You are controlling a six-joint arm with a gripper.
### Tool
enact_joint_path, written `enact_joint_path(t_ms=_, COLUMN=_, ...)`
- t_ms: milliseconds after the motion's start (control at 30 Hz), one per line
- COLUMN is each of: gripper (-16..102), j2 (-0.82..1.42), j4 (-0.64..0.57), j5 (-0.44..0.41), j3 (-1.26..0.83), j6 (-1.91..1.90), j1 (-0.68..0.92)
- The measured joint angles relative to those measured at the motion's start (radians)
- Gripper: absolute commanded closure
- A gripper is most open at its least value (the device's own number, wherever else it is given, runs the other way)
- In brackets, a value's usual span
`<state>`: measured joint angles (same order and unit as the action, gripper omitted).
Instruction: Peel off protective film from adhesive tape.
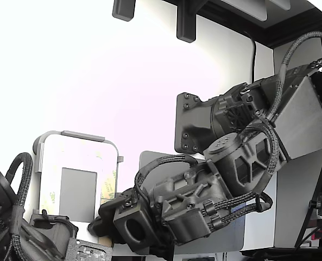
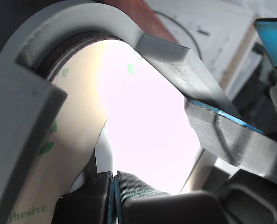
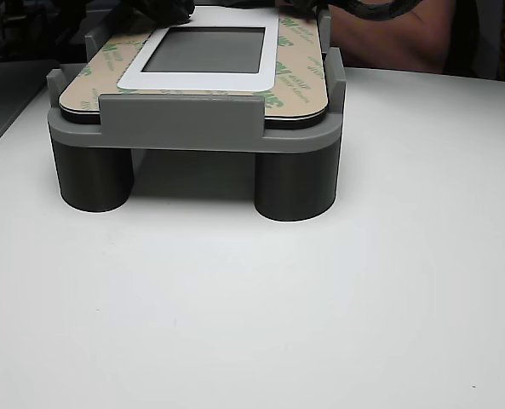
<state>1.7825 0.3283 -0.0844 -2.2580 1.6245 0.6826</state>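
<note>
Seen from my remote station, one dark grey plastic arm (image 1: 226, 163), blocky and wrapped in braided black cables, reached down to one matte grey cradle with rounded corners and raised lips (image 3: 180, 119). In it lay one flat, glossy white panel (image 3: 197, 78) bearing one grey rectangle (image 3: 205, 49). In the other view the cradle stood on two stubby grey cylindrical legs (image 3: 92, 179) on a smooth white table (image 3: 278, 315). A second dark arm (image 1: 19, 234) showed at the exterior view's lower left.

The claw (image 2: 114, 196) sat low at the panel's near corner, on the exterior view's right side of the cradle. In the wrist view its two black pads (image 2: 138, 189) were pressed together, with only a thin blue line between them.

The protective film (image 2: 68, 140), one broad tan-yellow paper sheet printed with green lettering, lay all around the white panel just inside the cradle's curved grey rim. Its inner edge showed a dark line against the bright panel. The sheet's lower end came down right beside the closed pads, touching or almost touching them. I could not tell whether the pads had actually caught it.

The same printed sheet (image 3: 296, 64) bordered the panel's other edges.
</note>
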Motion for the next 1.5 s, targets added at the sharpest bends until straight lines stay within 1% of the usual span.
enact_joint_path(t_ms=933, gripper=95, j2=-0.031, j4=0.018, j5=0.006, j3=0.037, j6=-0.017, j1=0.020)
enact_joint_path(t_ms=1500, gripper=95, j2=-0.057, j4=0.025, j5=-0.011, j3=0.069, j6=-0.032, j1=0.046)
